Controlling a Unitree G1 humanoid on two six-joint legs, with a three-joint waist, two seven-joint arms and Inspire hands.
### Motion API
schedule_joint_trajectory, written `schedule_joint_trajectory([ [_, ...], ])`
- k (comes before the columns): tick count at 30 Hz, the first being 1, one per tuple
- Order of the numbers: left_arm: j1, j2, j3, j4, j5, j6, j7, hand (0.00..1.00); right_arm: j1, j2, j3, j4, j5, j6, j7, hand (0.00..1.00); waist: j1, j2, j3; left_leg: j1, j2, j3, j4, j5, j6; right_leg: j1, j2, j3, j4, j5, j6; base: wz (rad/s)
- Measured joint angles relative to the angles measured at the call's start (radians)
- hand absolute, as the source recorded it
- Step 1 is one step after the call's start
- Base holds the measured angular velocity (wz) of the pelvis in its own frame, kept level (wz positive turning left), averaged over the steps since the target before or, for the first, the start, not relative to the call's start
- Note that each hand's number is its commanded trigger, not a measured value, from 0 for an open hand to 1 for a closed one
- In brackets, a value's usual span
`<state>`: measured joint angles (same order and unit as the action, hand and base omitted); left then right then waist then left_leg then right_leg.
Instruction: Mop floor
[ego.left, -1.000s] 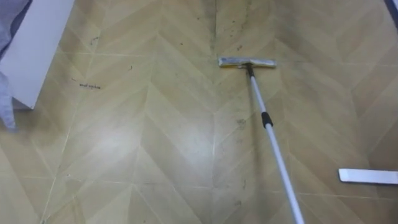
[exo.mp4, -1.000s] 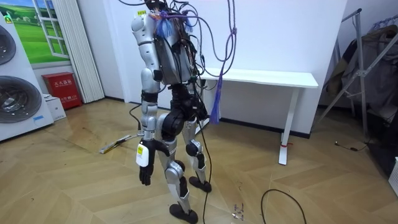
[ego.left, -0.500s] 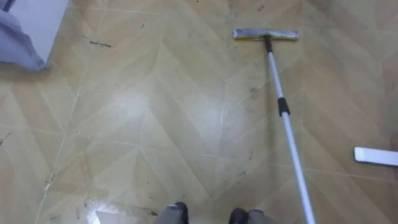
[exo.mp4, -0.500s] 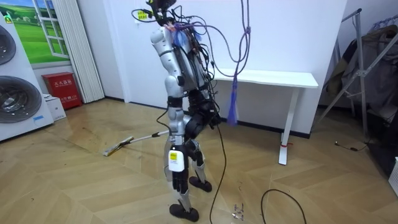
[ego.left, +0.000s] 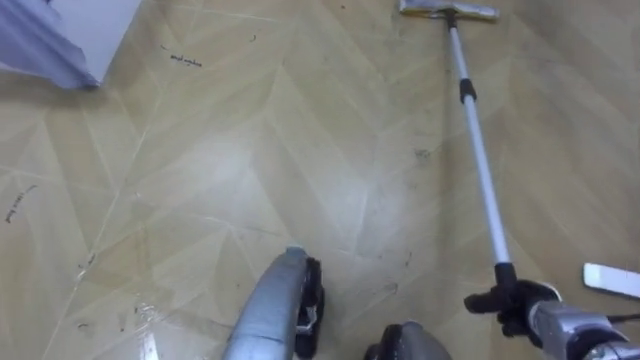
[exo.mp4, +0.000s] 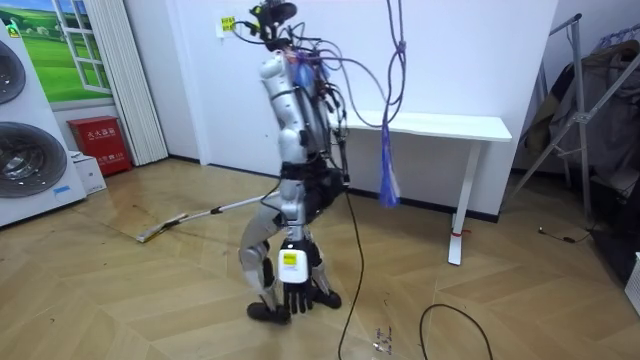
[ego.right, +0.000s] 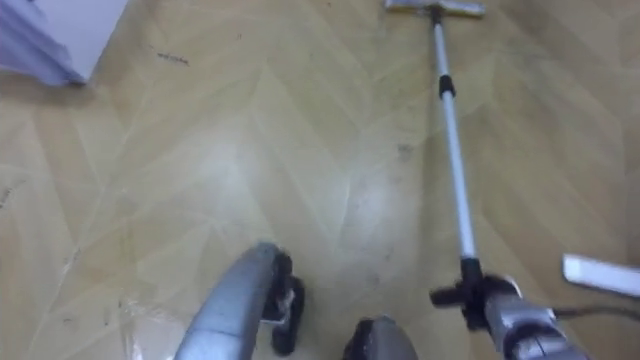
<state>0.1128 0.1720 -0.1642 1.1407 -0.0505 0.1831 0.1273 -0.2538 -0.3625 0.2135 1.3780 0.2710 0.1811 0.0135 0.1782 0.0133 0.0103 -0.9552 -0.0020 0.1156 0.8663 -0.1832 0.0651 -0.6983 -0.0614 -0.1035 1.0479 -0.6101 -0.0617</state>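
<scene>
Mop (ego.left: 478, 150): it lies out ahead of me on the floor (ego.left: 200, 200). The pole slants from the lower right of the left eye view up to the top edge, right of centre.
Long axis: it runs almost straight away from me, leaning a little to the left as it climbs the frame. In the room view it slopes down from my waist toward the room view's left.
Mop head (ego.left: 448, 10): flat on the boards at the very top of the frame, set crosswise to the pole and well apart from my feet.
Right hand (ego.left: 525, 300): lower right of the frame, on the dark grip at the pole's near end.
Right fingers: clenched round that grip, grasping the mop and nothing else.
Left hand (exo.mp4: 297, 292): it hangs low at my side, lower centre of the room view, well apart from the pole. Its fingers are straight and loose, holding nothing.
Nearer hand: the right, since it is on the pole.
Coming move, as I judge it: a push or pull along the pole's own line, so the head sweeps the strip at the upper right.
Risk: with one hand at the far end of a long pole, the head may lift or skid sideways.
Nearby: a white strip (ego.left: 612, 280) lies on the floor at the right edge, near my right hand. The white desk (exo.mp4: 430, 125) stands behind me in the room view.
</scene>
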Motion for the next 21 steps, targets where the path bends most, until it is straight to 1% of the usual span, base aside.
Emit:
schedule_joint_trajectory([
  [1, -0.015, 0.000, 0.002, 0.010, 0.001, 0.003, -0.007, 0.00, 0.018, -0.002, 0.000, 0.007, -0.002, 0.001, -0.002, 1.00, -0.003, -0.001, 0.0004, 0.004, -0.005, 0.009, -0.001, -0.015, 0.015, 0.009, -0.007, 0.006, -0.008, 0.001, 0.000, 0.11],
  [2, -0.045, -0.001, 0.005, 0.024, -0.002, 0.006, -0.011, 0.00, 0.051, -0.006, 0.000, 0.038, -0.002, 0.004, -0.003, 1.00, -0.018, -0.002, -0.0032, 0.018, -0.028, 0.025, 0.004, -0.060, 0.047, 0.018, -0.032, 0.020, 0.004, 0.004, 0.011, 0.20],
  [3, -0.067, -0.005, 0.011, 0.032, 0.000, 0.005, -0.005, 0.00, 0.086, -0.014, 0.000, 0.067, -0.004, 0.006, -0.012, 1.00, -0.037, 0.009, -0.0017, 0.024, -0.054, 0.025, 0.039, -0.109, 0.063, -0.020, -0.057, 0.028, 0.120, 0.057, 0.030, 0.26],
  [4, -0.075, -0.006, 0.012, 0.029, 0.005, 0.004, 0.002, 0.00, 0.113, -0.017, 0.001, 0.070, -0.004, 0.009, -0.020, 1.00, -0.046, 0.021, -0.0026, 0.030, -0.063, 0.022, 0.064, -0.140, 0.072, -0.052, -0.061, 0.035, 0.195, 0.113, 0.041, 0.18],
  [5, -0.080, -0.008, 0.023, 0.005, 0.015, -0.007, 0.019, 0.00, 0.178, -0.013, 0.001, 0.067, -0.001, 0.012, -0.034, 1.00, -0.054, 0.037, -0.0067, 0.047, -0.066, 0.018, 0.109, -0.198, 0.075, -0.114, -0.054, 0.069, 0.330, 0.225, 0.055, 0.00],
  [6, -0.078, -0.003, 0.025, -0.023, 0.016, -0.018, 0.038, 0.00, 0.220, 0.004, 0.001, 0.056, -0.001, 0.028, -0.048, 1.00, -0.057, 0.050, -0.0089, 0.065, -0.065, 0.016, 0.139, -0.248, 0.085, -0.173, -0.041, 0.087, 0.403, 0.249, 0.061, -0.12],
  [7, -0.079, -0.002, 0.025, -0.032, 0.017, -0.021, 0.046, 0.00, 0.229, 0.014, 0.000, 0.054, -0.001, 0.037, -0.054, 1.00, -0.070, 0.055, -0.0087, 0.072, -0.065, 0.015, 0.146, -0.263, 0.092, -0.207, -0.038, 0.093, 0.417, 0.248, 0.060, -0.11],
  [8, -0.081, -0.002, 0.024, -0.050, 0.023, -0.026, 0.058, 0.00, 0.245, 0.040, -0.001, 0.053, 0.001, 0.044, -0.061, 1.00, -0.097, 0.066, -0.0057, 0.091, -0.066, 0.013, 0.145, -0.284, 0.102, -0.271, -0.031, 0.096, 0.393, 0.245, 0.064, -0.10],
  [9, -0.081, -0.006, 0.020, -0.062, 0.025, -0.032, 0.060, 0.00, 0.258, 0.065, -0.001, 0.053, 0.008, 0.045, -0.070, 1.00, -0.110, 0.075, -0.0042, 0.112, -0.066, 0.011, 0.133, -0.305, 0.104, -0.319, -0.014, 0.100, 0.314, 0.243, 0.067, -0.13],
  [10, -0.081, -0.009, 0.019, -0.062, 0.026, -0.032, 0.059, 0.00, 0.263, 0.078, -0.004, 0.053, 0.009, 0.047, -0.076, 1.00, -0.112, 0.077, -0.0048, 0.124, -0.066, 0.009, 0.124, -0.316, 0.104, -0.336, -0.004, 0.101, 0.253, 0.243, 0.067, -0.28],
  [11, -0.072, -0.017, 0.018, -0.061, 0.045, -0.031, 0.059, 0.00, 0.266, 0.099, -0.013, 0.053, 0.006, 0.058, -0.082, 1.00, -0.113, 0.078, -0.0049, 0.157, -0.070, -0.004, 0.105, -0.336, 0.099, -0.354, 0.003, 0.092, 0.117, 0.244, 0.067, -0.39],
  [12, -0.055, -0.028, 0.020, -0.061, 0.061, -0.025, 0.059, 0.00, 0.264, 0.110, -0.015, 0.053, 0.004, 0.074, -0.084, 1.00, -0.110, 0.079, -0.0045, 0.196, -0.086, -0.040, 0.081, -0.351, 0.092, -0.355, 0.011, 0.066, -0.030, 0.261, 0.048, -0.46],
  [13, -0.043, -0.032, 0.020, -0.061, 0.065, -0.020, 0.059, 0.00, 0.260, 0.112, -0.015, 0.053, 0.002, 0.081, -0.084, 1.00, -0.106, 0.076, -0.0031, 0.226, -0.095, -0.059, 0.066, -0.358, 0.088, -0.350, 0.013, 0.047, -0.101, 0.279, 0.036, -0.53],
  [14, -0.021, -0.037, 0.022, -0.062, 0.062, -0.002, 0.060, 0.00, 0.238, 0.111, -0.016, 0.053, -0.010, 0.094, -0.087, 1.00, -0.100, 0.069, 0.0020, 0.283, -0.112, -0.094, 0.042, -0.368, 0.077, -0.323, 0.012, 0.012, -0.204, 0.319, 0.019, -0.37],
  [15, -0.004, -0.038, 0.024, -0.060, 0.057, 0.023, 0.065, 0.00, 0.222, 0.108, -0.018, 0.055, -0.024, 0.108, -0.093, 1.00, -0.100, 0.065, 0.0051, 0.328, -0.118, -0.106, 0.068, -0.371, 0.064, -0.279, 0.005, 0.002, -0.213, 0.349, 0.005, -0.19],
  [16, 0.003, -0.037, 0.024, -0.060, 0.051, 0.033, 0.068, 0.00, 0.211, 0.105, -0.021, 0.059, -0.028, 0.116, -0.098, 1.00, -0.098, 0.059, 0.0087, 0.332, -0.111, -0.098, 0.114, -0.363, 0.043, -0.254, -0.007, -0.014, -0.196, 0.347, 0.004, 0.13],
  [17, 0.012, -0.032, 0.024, -0.060, 0.038, 0.041, 0.079, 0.00, 0.173, 0.094, -0.022, 0.070, -0.038, 0.141, -0.102, 1.00, -0.091, 0.053, 0.0112, 0.312, -0.080, -0.067, 0.259, -0.308, -0.044, -0.214, -0.026, -0.040, -0.141, 0.313, -0.004, 0.15],
  [18, 0.016, -0.027, 0.020, -0.059, 0.014, 0.041, 0.092, 0.00, 0.114, 0.074, -0.022, 0.072, -0.050, 0.156, -0.103, 1.00, -0.080, 0.039, 0.0135, 0.267, -0.057, -0.039, 0.406, -0.191, -0.085, -0.193, -0.030, -0.039, -0.086, 0.258, -0.022, 0.09],
  [19, 0.014, -0.025, 0.020, -0.060, -0.007, 0.039, 0.101, 0.00, 0.073, 0.063, -0.022, 0.071, -0.052, 0.158, -0.104, 1.00, -0.074, 0.025, 0.0154, 0.235, -0.056, -0.031, 0.466, -0.113, -0.090, -0.190, -0.039, -0.036, -0.061, 0.232, -0.024, 0.00],
  [20, 0.006, -0.017, 0.006, -0.064, -0.045, 0.029, 0.113, 0.00, -0.014, 0.038, -0.018, 0.069, -0.049, 0.157, -0.106, 1.00, -0.059, 0.003, 0.0164, 0.162, -0.045, -0.022, 0.572, -0.008, -0.089, -0.188, -0.044, -0.028, -0.021, 0.190, -0.024, -0.06],
  [21, 0.005, -0.006, -0.001, -0.095, -0.059, 0.026, 0.120, 0.00, -0.099, 0.029, -0.008, 0.054, -0.045, 0.143, -0.115, 1.00, -0.039, -0.021, 0.0301, 0.074, -0.012, -0.016, 0.654, -0.016, -0.083, -0.182, -0.041, -0.028, 0.007, 0.160, -0.023, -0.09],
])
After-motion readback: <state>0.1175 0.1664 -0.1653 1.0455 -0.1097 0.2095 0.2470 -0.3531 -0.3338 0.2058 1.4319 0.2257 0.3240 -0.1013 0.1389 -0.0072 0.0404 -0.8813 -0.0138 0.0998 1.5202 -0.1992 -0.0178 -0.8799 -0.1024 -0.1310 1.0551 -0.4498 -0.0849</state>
